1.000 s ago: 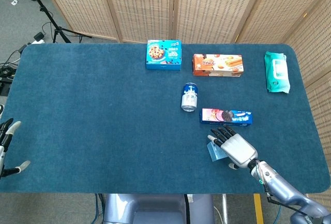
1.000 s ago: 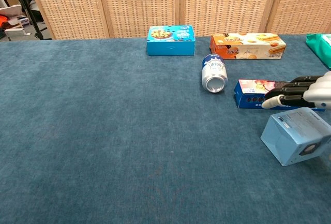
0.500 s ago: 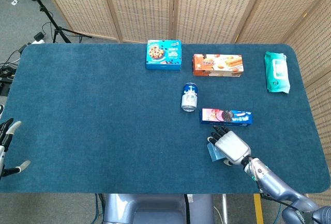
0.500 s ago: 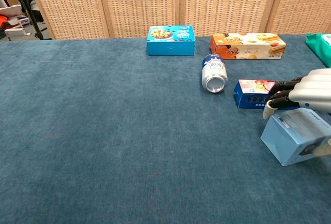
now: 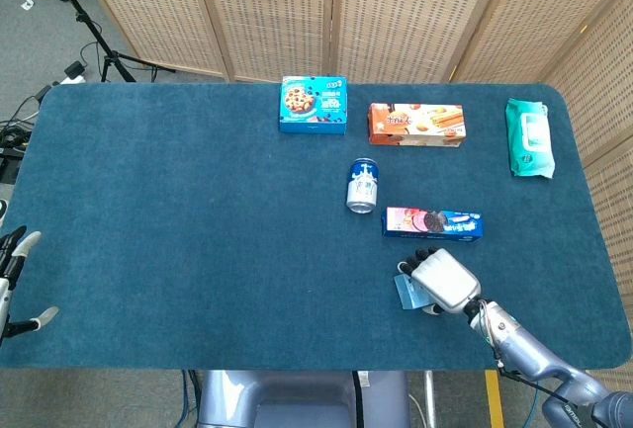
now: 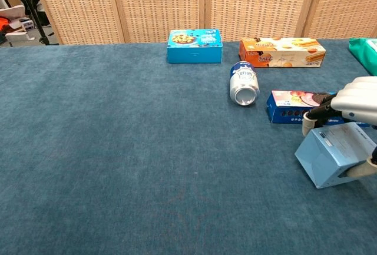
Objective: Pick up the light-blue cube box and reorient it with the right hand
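The light-blue cube box sits near the table's front right, tilted a little on the blue cloth. My right hand lies over its top, fingers curled down its far side and the thumb pressed against its near right side, so it grips the box. In the head view the right hand covers most of the box; only the left corner shows. My left hand hangs off the table's front left edge with its fingers apart, holding nothing.
A dark-blue cookie packet lies just behind the cube box. A can lies on its side mid-table. A blue snack box, an orange biscuit box and a green wipes pack line the far edge.
My right hand has lowered onto the cube box and curled its fingers around it, thumb now on the near side. The box has shifted slightly left and tilted. The left hand is still.
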`<state>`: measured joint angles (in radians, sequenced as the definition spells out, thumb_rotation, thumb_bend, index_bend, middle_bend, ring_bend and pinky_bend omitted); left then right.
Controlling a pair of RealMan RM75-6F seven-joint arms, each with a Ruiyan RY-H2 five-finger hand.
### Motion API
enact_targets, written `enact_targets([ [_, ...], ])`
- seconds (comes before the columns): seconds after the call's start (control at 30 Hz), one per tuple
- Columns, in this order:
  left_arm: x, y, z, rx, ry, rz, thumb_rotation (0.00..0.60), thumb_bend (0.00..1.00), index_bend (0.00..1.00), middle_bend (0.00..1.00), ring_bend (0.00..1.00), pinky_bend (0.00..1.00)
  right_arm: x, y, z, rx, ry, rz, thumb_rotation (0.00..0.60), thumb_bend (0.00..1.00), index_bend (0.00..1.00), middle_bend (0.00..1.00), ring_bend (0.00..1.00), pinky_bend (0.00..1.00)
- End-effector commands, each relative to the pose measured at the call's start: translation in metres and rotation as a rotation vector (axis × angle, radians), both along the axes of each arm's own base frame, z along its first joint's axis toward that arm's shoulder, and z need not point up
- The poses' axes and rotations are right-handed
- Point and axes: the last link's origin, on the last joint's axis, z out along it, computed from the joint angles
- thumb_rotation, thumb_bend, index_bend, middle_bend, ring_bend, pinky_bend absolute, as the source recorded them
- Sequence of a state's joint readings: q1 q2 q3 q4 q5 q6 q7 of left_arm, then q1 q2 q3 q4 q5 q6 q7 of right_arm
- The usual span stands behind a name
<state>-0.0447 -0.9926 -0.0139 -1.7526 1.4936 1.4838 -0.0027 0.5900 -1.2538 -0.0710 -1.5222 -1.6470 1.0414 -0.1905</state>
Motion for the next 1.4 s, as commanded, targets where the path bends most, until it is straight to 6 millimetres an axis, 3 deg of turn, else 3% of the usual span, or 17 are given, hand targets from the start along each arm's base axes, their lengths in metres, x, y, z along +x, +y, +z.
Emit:
enact_targets([
  [0.03,0.000,0.000,0.000,-0.002,0.001,-0.001,0.600,0.00,0.00,0.00,0.00,0.00,0.001,0.001,0.012,0.016,-0.196,-0.034,0.600,0.54,0.50,0.51,0.37,0.48],
  [0.13,0.001,0.000,-0.001,-0.007,0.002,-0.003,0.600,0.00,0.00,0.00,0.00,0.00,0.003,0.000,0.024,0.025,-0.378,-0.080,0.600,0.57,0.51,0.52,0.37,0.48],
  [0.27,0.002,-0.002,-0.002,-0.009,0.002,-0.007,0.600,0.00,0.00,0.00,0.00,0.00,-0.001,-0.003,0.042,0.059,-0.742,-0.222,0.600,0.59,0.52,0.53,0.37,0.48],
  [0.47,0.004,-0.003,-0.003,-0.012,0.001,-0.011,0.600,0.00,0.00,0.00,0.00,0.00,-0.016,-0.008,0.038,0.105,-0.977,-0.348,0.600,0.66,0.53,0.54,0.37,0.48],
  [0.73,0.004,-0.003,-0.004,-0.014,0.004,-0.009,0.600,0.00,0.00,0.00,0.00,0.00,-0.036,-0.005,0.020,0.138,-1.059,-0.449,0.600,0.67,0.53,0.54,0.37,0.48],
  [1.07,0.004,-0.001,-0.010,-0.025,0.023,-0.006,0.600,0.00,0.00,0.00,0.00,0.00,-0.061,0.005,-0.017,0.179,-1.072,-0.554,0.600,0.75,0.53,0.54,0.37,0.48],
  [1.4,0.004,0.000,-0.012,-0.028,0.030,-0.002,0.600,0.00,0.00,0.00,0.00,0.00,-0.071,0.003,-0.025,0.148,-1.067,-0.545,0.600,0.75,0.53,0.53,0.37,0.49],
])
